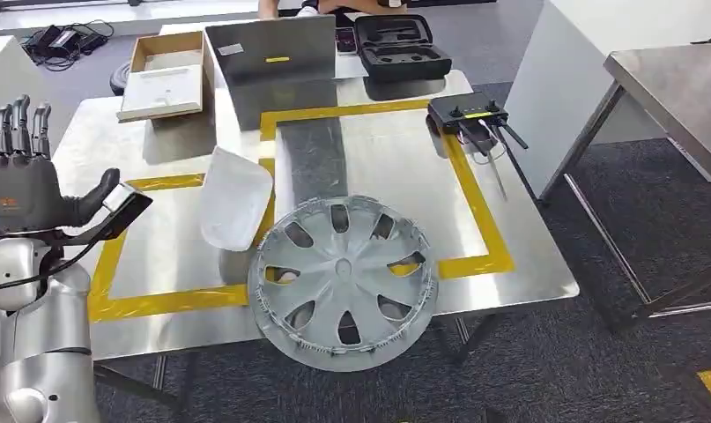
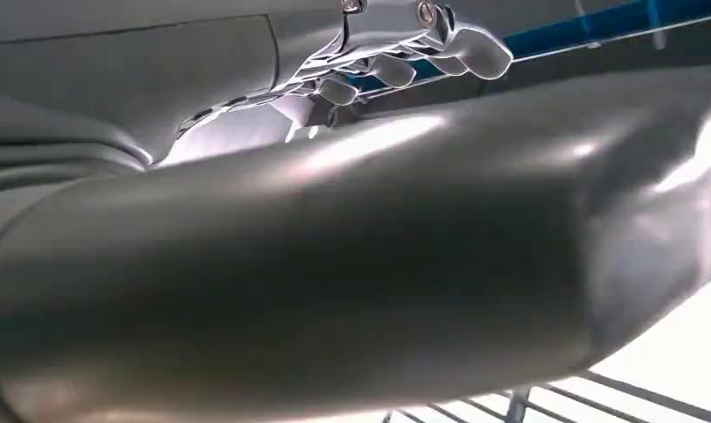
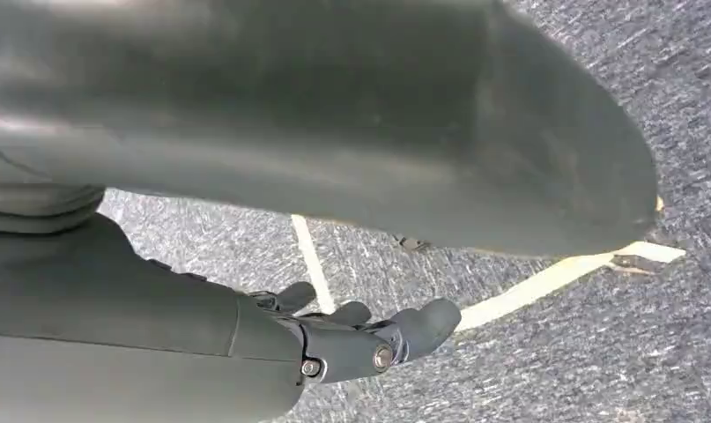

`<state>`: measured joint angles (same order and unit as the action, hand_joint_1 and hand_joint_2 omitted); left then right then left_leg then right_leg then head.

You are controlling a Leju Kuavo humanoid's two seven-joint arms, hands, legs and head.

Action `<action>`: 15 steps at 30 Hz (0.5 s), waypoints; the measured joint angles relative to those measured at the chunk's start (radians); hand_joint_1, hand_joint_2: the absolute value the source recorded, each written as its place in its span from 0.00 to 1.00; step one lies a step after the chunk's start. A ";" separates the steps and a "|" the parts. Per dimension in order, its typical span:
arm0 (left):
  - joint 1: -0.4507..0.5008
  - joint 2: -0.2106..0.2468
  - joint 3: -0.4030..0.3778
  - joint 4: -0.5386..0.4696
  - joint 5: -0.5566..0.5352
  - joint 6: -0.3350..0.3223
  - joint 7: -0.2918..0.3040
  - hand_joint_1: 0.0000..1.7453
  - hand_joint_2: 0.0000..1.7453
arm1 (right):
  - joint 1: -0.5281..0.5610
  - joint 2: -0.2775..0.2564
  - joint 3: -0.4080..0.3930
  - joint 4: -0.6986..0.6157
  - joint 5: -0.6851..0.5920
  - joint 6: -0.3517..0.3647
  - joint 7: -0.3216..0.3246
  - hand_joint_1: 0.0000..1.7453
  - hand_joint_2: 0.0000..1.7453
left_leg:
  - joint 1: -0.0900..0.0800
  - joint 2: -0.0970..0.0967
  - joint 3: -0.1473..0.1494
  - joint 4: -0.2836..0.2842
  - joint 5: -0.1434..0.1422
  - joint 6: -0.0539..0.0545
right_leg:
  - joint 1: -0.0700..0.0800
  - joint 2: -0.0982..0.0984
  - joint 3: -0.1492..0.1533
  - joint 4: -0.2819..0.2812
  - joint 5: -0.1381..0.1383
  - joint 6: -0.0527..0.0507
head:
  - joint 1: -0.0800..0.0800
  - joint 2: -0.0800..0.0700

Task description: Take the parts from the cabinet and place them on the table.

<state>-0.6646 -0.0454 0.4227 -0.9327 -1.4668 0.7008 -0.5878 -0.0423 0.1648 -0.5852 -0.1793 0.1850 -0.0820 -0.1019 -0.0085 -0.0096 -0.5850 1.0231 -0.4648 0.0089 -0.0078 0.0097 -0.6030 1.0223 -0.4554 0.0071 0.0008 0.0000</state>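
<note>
- Nearest, left hand [image 1: 21, 189]: raised at the near left corner of the table, fingers straight up and apart, thumb out to the side, holding nothing.
- Left hand, wrist view [image 2: 396, 53]: fingers spread, nothing between them.
- Right hand [image 3: 351, 339]: hanging over grey carpet [image 3: 598, 352] with pale floor lines; fingers loosely curled, nothing visibly in them; whether they are fully closed cannot be told.
- Wheel cover [image 1: 343, 280]: silver, round, with spoke-shaped openings; lying flat at the near edge of the table, its near rim overhanging the edge, covering part of the yellow tape.
- White shell part [image 1: 235, 198]: curved, pale, lying just beyond and left of the wheel cover, across the tape line, close to the cover's rim; contact cannot be told.
- Table [image 1: 528, 273]: bare metal top, marked with a frame of yellow tape [image 1: 479, 207].
- Black controller [image 1: 468, 113]: with antennas, at the far right of the table, on the tape corner.
- Grey box [image 1: 272, 55]: standing at the far edge, centre, with a small yellow label.
- Cardboard box [image 1: 165, 75]: open, holding a white tray, far left.
- Black case [image 1: 403, 48]: open, with moulded insert, far right of the grey box.
- 1 second metal table [image 1: 677, 88]: to the right, well apart.
</note>
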 joint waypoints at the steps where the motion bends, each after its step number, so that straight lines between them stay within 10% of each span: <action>1: 0.000 -0.001 0.002 -0.002 -0.003 0.000 0.003 0.00 0.00 | -0.001 0.000 0.000 0.000 0.000 0.000 0.000 0.00 0.00 | 0.017 0.004 0.006 -0.017 0.013 0.005 | 0.003 0.000 -0.003 0.003 -0.007 0.003 | 0.001 0.000; 6: 0.003 -0.001 0.008 -0.002 -0.009 0.000 0.010 0.00 0.00 | -0.003 0.000 0.000 0.000 0.000 -0.002 0.000 0.00 0.00 | 0.017 0.011 -0.010 -0.016 0.024 0.009 | -0.008 -0.004 -0.117 0.290 -0.165 0.026 | 0.009 0.000; 8: 0.005 0.000 0.008 -0.001 -0.009 0.000 0.011 0.00 0.00 | -0.003 0.000 0.000 0.000 0.000 -0.002 0.000 0.00 0.00 | 0.022 0.010 -0.021 -0.007 0.026 0.005 | -0.014 -0.005 -0.091 0.254 -0.122 0.033 | 0.009 0.000; 10: 0.005 0.000 0.008 -0.001 -0.009 0.000 0.012 0.00 0.00 | -0.007 0.000 0.000 0.000 0.001 -0.002 0.003 0.00 0.00 | 0.029 0.010 -0.032 0.004 0.028 -0.003 | -0.020 -0.006 0.003 0.093 -0.052 0.038 | 0.009 0.000; 11: 0.005 0.001 0.008 -0.002 -0.007 0.000 0.012 0.00 0.00 | -0.011 0.000 0.000 0.000 0.002 -0.003 0.004 0.00 0.00 | 0.031 0.010 -0.037 0.011 0.029 -0.013 | -0.021 -0.006 0.044 0.010 -0.066 0.039 | 0.009 0.000; 15: 0.004 0.008 0.009 -0.004 -0.006 0.000 0.014 0.00 0.00 | -0.012 0.002 0.001 0.000 0.003 -0.003 0.005 0.00 0.00 | 0.029 0.005 -0.044 0.004 0.048 -0.047 | -0.008 0.005 0.025 0.023 -0.042 -0.004 | 0.008 0.000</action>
<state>-0.6610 -0.0378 0.4315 -0.9365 -1.4725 0.7008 -0.5741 -0.0543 0.1667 -0.5844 -0.1793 0.1885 -0.0851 -0.0969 0.0205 -0.0047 -0.6291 1.0266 -0.4166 -0.0381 -0.0154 0.0143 -0.5783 1.0456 -0.4971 0.0030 0.0084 0.0000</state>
